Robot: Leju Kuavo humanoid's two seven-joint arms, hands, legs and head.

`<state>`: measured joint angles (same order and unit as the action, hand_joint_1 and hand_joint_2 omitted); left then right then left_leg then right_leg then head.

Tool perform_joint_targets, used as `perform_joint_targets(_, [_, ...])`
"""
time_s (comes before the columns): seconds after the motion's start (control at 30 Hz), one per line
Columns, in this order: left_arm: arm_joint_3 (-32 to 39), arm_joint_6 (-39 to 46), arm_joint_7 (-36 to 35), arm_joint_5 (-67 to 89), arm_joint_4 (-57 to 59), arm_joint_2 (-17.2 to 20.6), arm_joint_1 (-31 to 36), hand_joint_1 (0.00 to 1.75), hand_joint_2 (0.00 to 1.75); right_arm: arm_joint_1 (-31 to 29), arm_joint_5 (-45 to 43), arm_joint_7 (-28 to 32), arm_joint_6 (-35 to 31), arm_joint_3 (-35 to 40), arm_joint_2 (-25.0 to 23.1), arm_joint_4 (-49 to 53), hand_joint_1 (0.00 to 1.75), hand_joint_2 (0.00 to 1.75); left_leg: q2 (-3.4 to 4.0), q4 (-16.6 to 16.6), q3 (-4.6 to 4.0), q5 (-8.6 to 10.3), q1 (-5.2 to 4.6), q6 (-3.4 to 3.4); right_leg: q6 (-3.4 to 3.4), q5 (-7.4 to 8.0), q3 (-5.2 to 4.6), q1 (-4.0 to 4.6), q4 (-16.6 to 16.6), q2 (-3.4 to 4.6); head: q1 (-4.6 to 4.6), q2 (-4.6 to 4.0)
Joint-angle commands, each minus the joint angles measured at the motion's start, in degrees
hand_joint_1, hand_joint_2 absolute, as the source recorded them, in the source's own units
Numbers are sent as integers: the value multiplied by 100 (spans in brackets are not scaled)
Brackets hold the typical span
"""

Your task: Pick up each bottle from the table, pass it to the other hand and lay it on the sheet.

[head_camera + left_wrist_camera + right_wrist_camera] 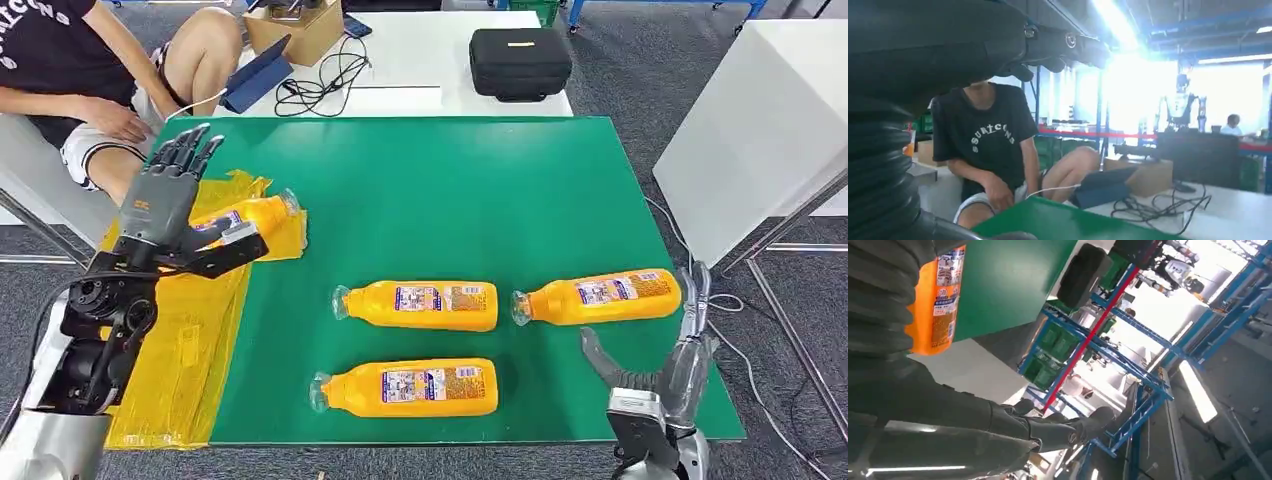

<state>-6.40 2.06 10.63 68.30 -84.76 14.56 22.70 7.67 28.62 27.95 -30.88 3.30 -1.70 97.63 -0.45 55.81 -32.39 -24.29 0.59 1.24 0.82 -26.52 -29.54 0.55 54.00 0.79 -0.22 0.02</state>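
From the head view, the left hand (165,190) hovers over the yellow sheet (185,340) with fingers straight and apart, holding nothing; one bottle (250,215) lies on the sheet just beside it. Three more bottles (420,305) lie on the green table (450,190), the rightmost bottle (598,296) near the right hand (665,370), whose fingers are spread and empty. In the left wrist view a seated person (993,150) sits beyond the table edge. The right wrist view shows an orange bottle (938,305) on the green top.

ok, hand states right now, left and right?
Left hand: open, fingers spread, holding nothing.
Right hand: open, holding nothing.
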Motion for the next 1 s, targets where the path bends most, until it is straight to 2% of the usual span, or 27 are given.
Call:
perform_joint_targets(0.03, [-164,39,1558,-2316,-813,-696,-1172,0,175,-576,3613,-1743,313,-631,403,-482,0,175,19,-14,29,-6,-9,4,12,0,23,-9,-15,11,-2,0])
perform_joint_targets(0.07, [-215,-47,1680,-2668,-864,-910,-1327,0,175,-586,3830,-1858,607,-662,470,-431,0,175,19,-21,44,-9,-12,7,18,-2,41,-12,-25,8,0,0])
perform_joint_targets(0.13, [-360,-553,1860,-3583,-928,-1230,-1558,0,175,-649,4826,-2358,1706,-591,773,-468,0,175,2,-18,34,-5,-14,9,17,-4,33,-16,-23,-9,0,0])
perform_joint_targets(0.23, [-698,-634,1900,-3527,-820,-1272,-1675,0,175,-683,5151,-2494,3126,-405,1163,-703,0,175,-13,-7,21,-5,-18,9,17,-6,25,-20,-19,-20,2,0])
perform_joint_targets(0.3, [-926,-754,2054,-3499,-527,-1295,-1611,0,175,-606,5071,-2430,3434,-320,1450,-974,0,175,-5,-6,13,-5,-24,8,11,-2,13,-25,-14,-10,0,0])
perform_joint_targets(0.37, [-968,-731,2087,-3491,-413,-1322,-1554,0,175,-574,5009,-2400,3415,-336,1529,-1082,0,175,-15,-9,15,-3,-31,7,11,-2,19,-27,-18,-21,2,0])
perform_joint_targets(0.47, [-946,-783,2106,-3578,-412,-1376,-1532,0,175,-601,4599,-2220,3941,-93,1888,-1311,0,175,-18,-6,21,-8,-35,7,15,-6,29,-28,-20,-29,-2,0])
perform_joint_targets(0.6, [-886,-880,2148,-3749,-383,-1343,-1509,0,175,-658,4315,-2144,4170,-55,1950,-1594,0,175,-8,-7,21,-8,-34,5,11,-4,23,-27,-18,-18,0,0])
perform_joint_targets(0.83, [-779,-958,2160,-3856,-329,-1404,-1497,0,175,-926,4317,-2187,4111,-43,1853,-1912,0,175,4,-6,15,-7,-29,6,8,1,13,-21,-14,-4,-2,0])
perform_joint_targets(0.97, [-714,-1048,2187,-3890,-124,-1499,-1437,0,175,-1114,4547,-2321,3670,-134,1803,-1947,0,175,2,-5,9,-4,-31,6,8,1,5,-23,-9,-6,-2,0])
perform_joint_targets(1.0, [-641,-975,2167,-3897,-86,-1508,-1429,0,175,-1166,4585,-2330,3554,-148,1803,-1881,0,175,10,-4,30,-13,-30,4,15,-3,27,-22,-13,-6,-2,0])
